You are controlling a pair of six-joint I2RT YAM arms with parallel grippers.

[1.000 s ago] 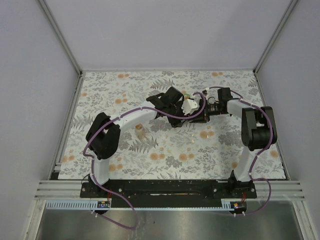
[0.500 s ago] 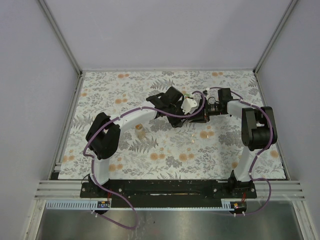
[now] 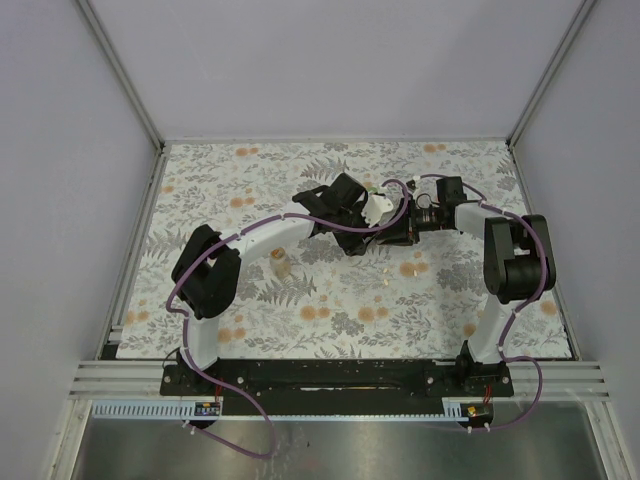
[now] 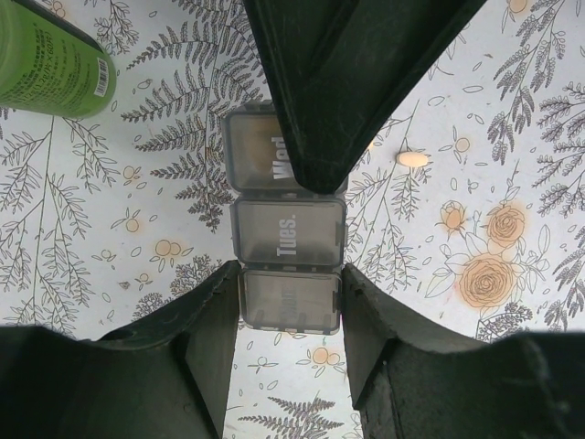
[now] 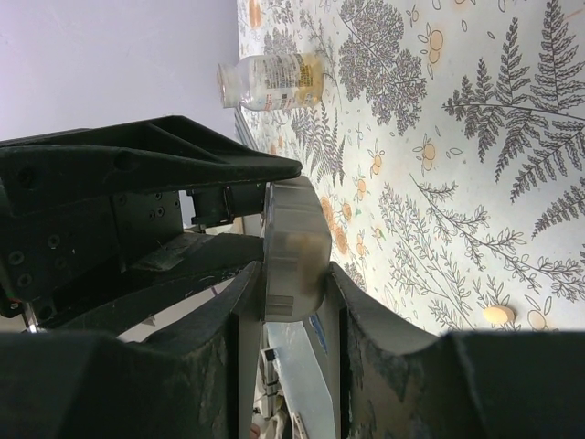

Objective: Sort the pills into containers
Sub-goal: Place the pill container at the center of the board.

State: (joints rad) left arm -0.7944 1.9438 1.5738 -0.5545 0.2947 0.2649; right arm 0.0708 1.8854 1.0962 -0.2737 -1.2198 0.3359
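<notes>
Left end effector [image 4: 291,306]: I clamp the pill organizer [image 4: 288,233] steady
Right end effector [image 5: 294,293]: I pinch its other end, perhaps to open it

A grey pill organizer [image 4: 288,229] is clasped at its lowest compartment by the left pincer [image 4: 291,306], its Wed. lid partly covered by the right pincer [image 4: 313,172]. A green bottle [image 4: 50,59] is seen upper left, a pale pill [image 4: 413,158] right of centre.
</notes>
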